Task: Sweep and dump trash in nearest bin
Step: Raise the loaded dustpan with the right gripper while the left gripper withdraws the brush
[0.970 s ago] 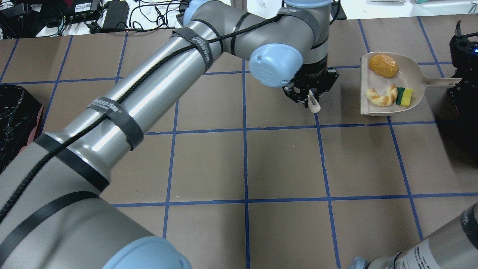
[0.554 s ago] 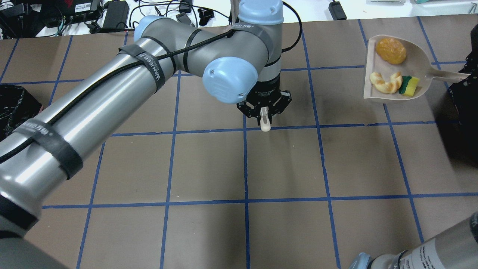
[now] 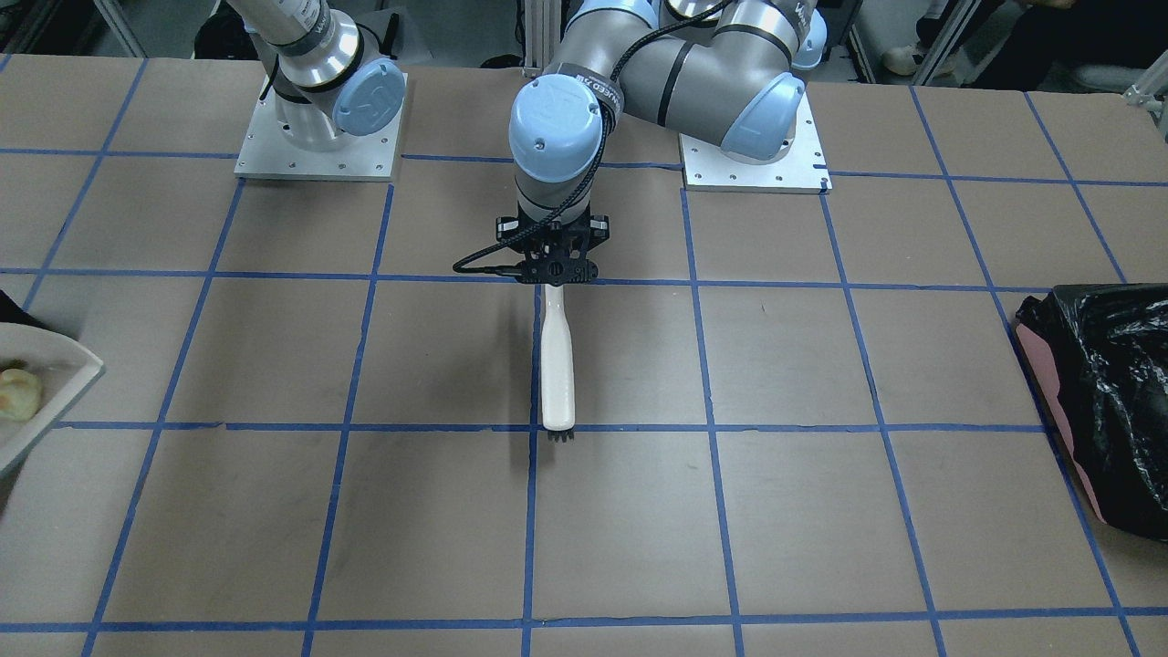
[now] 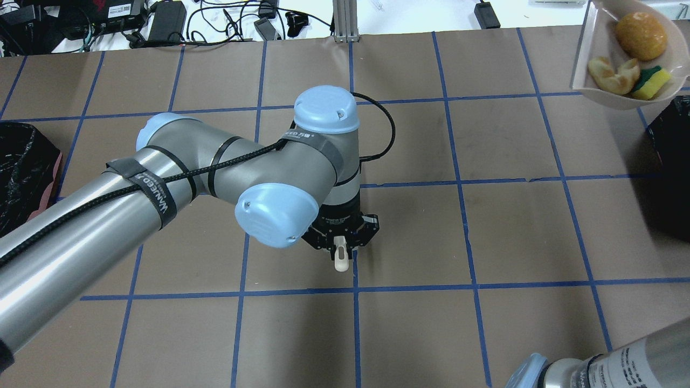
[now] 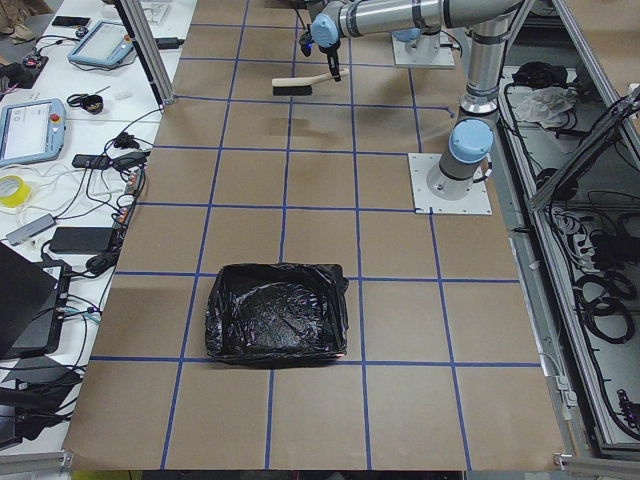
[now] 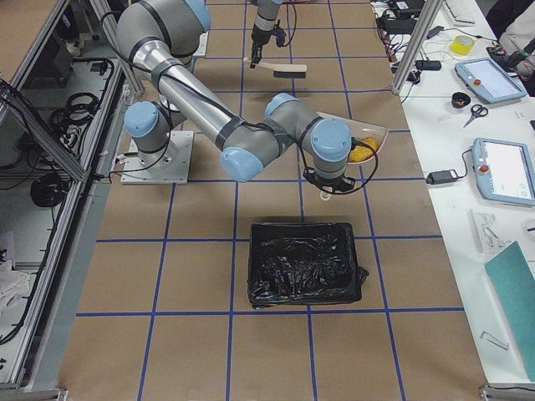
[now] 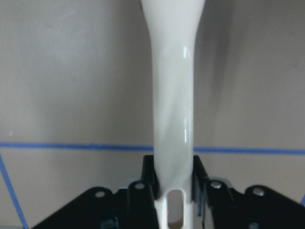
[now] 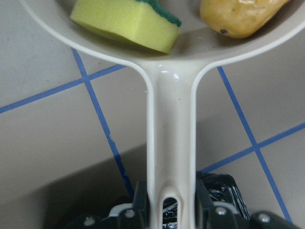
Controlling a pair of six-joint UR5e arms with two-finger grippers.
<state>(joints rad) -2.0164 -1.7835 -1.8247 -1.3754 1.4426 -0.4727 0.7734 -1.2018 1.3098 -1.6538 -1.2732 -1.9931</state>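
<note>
The trash lies in a beige dustpan [image 4: 581,59]: a round orange-brown bun [image 4: 641,28], a pale croissant piece [image 4: 613,74] and a yellow-green sponge [image 4: 653,83]. My right gripper [image 8: 170,202] is shut on the dustpan's handle [image 8: 170,133] and holds the pan in the air, beside the black bin [image 6: 305,263], whose edge shows as a dark slab [image 4: 671,161]. My left gripper [image 4: 341,249] is shut on the white handle of a brush [image 3: 557,356], near the table's middle, bristles [image 3: 561,436] pointing away from the robot.
A pink bin lined with a crinkly black bag [image 4: 21,161] stands at the table's left end. Cables and devices [image 4: 161,21] lie beyond the far edge. The brown table [image 4: 517,231] carries a grid of blue tape lines.
The left arm has drawn back toward the robot and to the left with the brush. The dustpan with the trash has risen.
</note>
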